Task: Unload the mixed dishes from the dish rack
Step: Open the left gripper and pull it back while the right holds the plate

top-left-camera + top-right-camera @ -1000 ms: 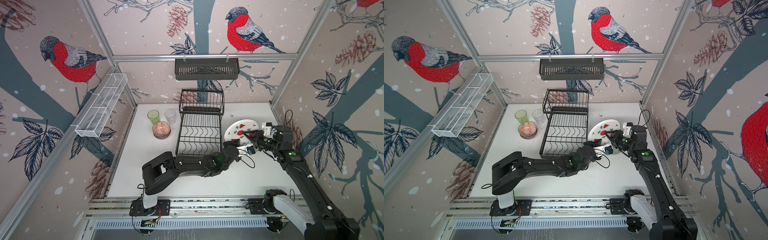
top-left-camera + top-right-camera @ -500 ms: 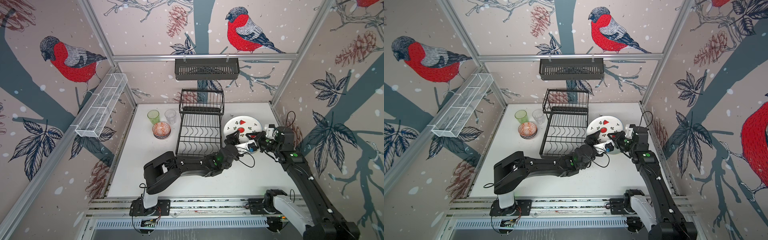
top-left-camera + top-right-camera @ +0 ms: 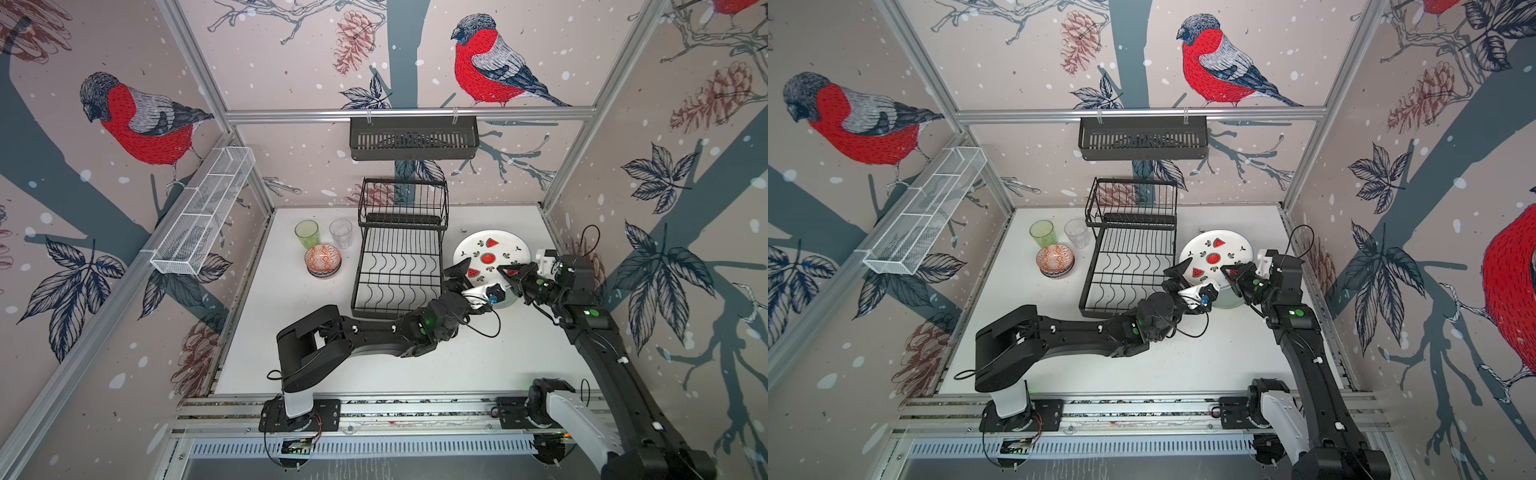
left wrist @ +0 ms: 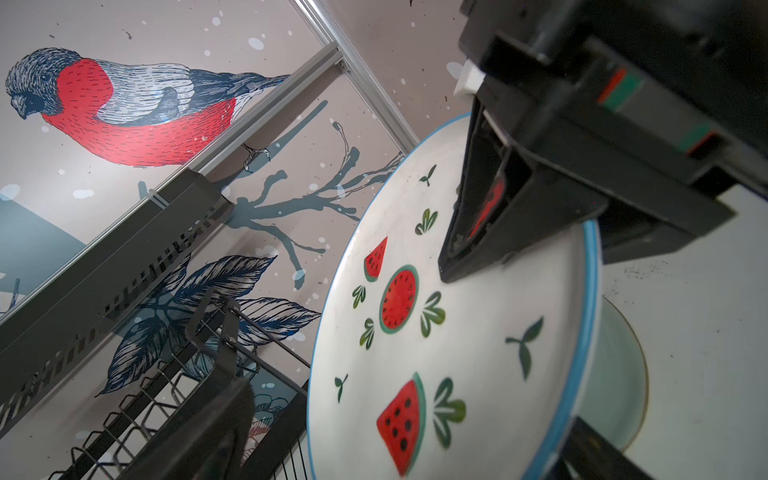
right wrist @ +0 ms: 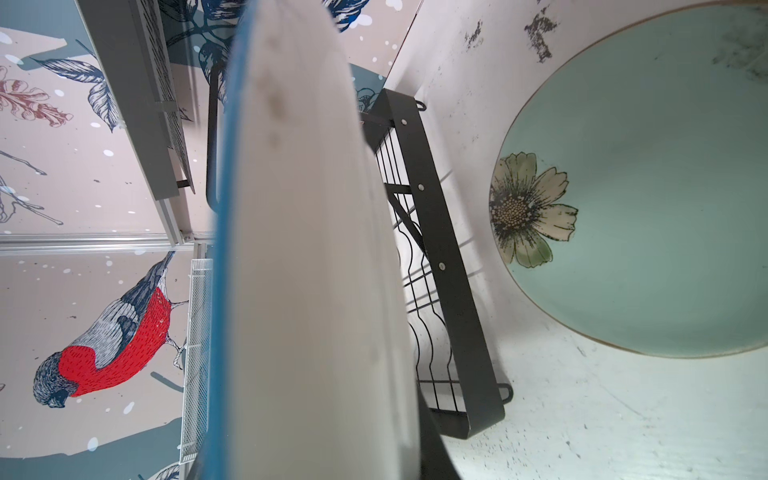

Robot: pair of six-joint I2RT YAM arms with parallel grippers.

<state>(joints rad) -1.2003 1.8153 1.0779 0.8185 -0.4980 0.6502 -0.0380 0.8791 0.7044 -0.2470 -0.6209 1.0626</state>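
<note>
Now right pincer point(image 3: 508, 272) tight on watermelon plate point(image 3: 494, 249) rim; left pincer point(image 3: 476, 280) wide open astride it.

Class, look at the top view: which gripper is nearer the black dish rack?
Left. The left gripper is open just beside the dish rack's right edge; the right gripper is farther right, gripping the watermelon plate.

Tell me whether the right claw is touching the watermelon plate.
Touching. In the left wrist view the right claw clamps the watermelon plate at its rim, one finger lying flat on the painted face.
</note>
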